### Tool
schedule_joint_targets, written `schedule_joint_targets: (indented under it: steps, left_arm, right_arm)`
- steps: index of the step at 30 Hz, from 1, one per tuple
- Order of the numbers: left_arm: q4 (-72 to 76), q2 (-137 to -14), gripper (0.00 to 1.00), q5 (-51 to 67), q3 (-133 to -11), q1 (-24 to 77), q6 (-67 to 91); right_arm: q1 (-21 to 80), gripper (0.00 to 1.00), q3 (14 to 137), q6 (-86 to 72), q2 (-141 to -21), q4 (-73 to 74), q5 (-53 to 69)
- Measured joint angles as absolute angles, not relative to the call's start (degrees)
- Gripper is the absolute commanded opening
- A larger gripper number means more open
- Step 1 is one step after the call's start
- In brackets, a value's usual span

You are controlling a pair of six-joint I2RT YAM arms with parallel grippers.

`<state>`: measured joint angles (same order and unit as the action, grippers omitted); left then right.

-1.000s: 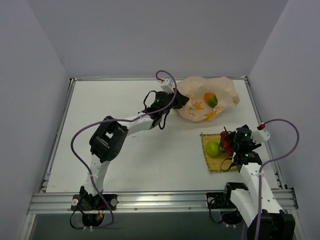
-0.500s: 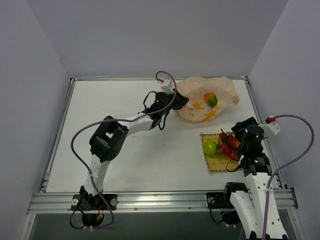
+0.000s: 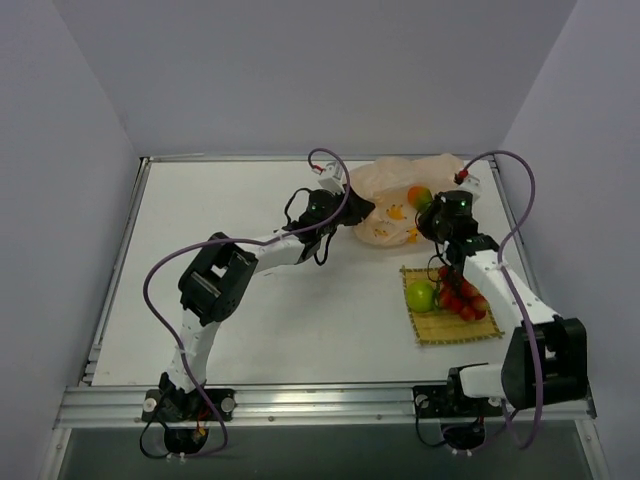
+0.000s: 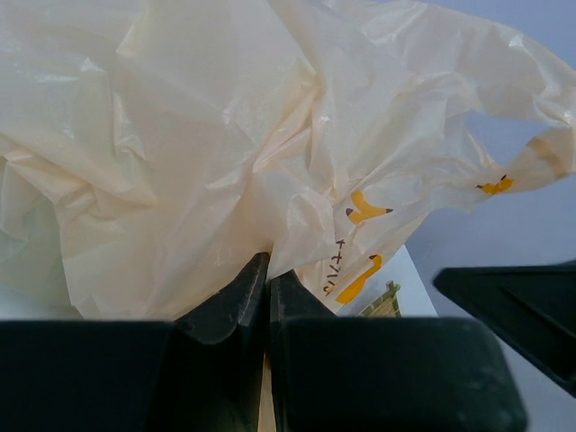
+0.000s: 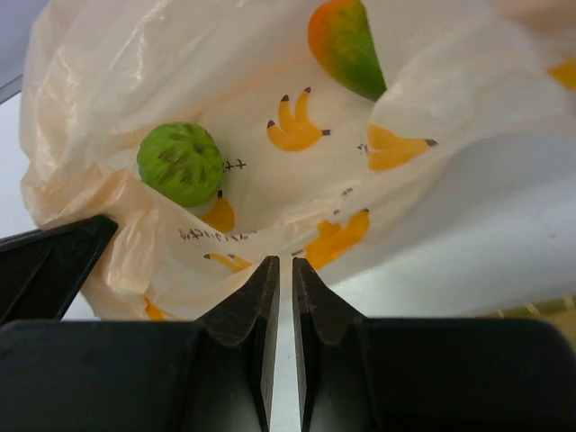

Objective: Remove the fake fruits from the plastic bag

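The plastic bag (image 3: 400,195) lies crumpled at the back of the table, cream with orange banana prints. My left gripper (image 3: 347,207) is shut on its left edge; the left wrist view shows the film (image 4: 216,135) pinched at the tips of my left gripper (image 4: 268,263). My right gripper (image 3: 441,226) hangs at the bag's right side. In the right wrist view the right gripper (image 5: 285,264) is all but shut just short of the bag's rim (image 5: 270,180), with nothing between its fingers. Inside lie a round green fruit (image 5: 180,164) and a green-orange mango (image 5: 346,45).
A woven yellow mat (image 3: 470,328) lies at the front right, carrying a round green fruit (image 3: 421,296) and several small red fruits (image 3: 463,300). The right arm reaches over the mat's far edge. A finger of my left gripper (image 5: 45,265) shows beside the bag.
The right arm has swung from over the mat up to the bag's right side, and its jaws have closed. The bag has shifted slightly. The left gripper has kept its hold.
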<state>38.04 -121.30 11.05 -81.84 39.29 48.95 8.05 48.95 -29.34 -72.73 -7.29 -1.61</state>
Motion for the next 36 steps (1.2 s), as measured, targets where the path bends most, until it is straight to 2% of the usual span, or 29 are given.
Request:
schedule_joint_targets:
  steps: [10, 18, 25, 32, 36]
  left_arm:
    - [38.46, -122.06, 0.02, 12.01, -82.72, 39.29, 51.31]
    - [38.24, -123.5, 0.02, 12.67, -85.76, 39.24, 52.12]
    - [37.89, -124.68, 0.02, 13.69, -88.51, 39.27, 52.07]
    - [36.91, -126.5, 0.02, 14.5, -88.82, 39.27, 52.07]
    - [35.99, -127.44, 0.02, 15.18, -89.52, 39.27, 52.05]
  right_arm:
    - [7.97, 0.11, 61.19, -28.23, -97.32, -18.24, -0.51]
    - [7.97, 0.22, 66.74, -29.67, -106.98, -20.82, -8.36]
    - [7.62, 0.65, 71.7, -31.33, -111.79, -21.19, -15.53]
    - [6.44, 0.89, 78.46, -33.1, -117.45, -21.43, -18.59]
    - [4.99, 0.93, 84.25, -34.39, -121.62, -21.28, -18.92]
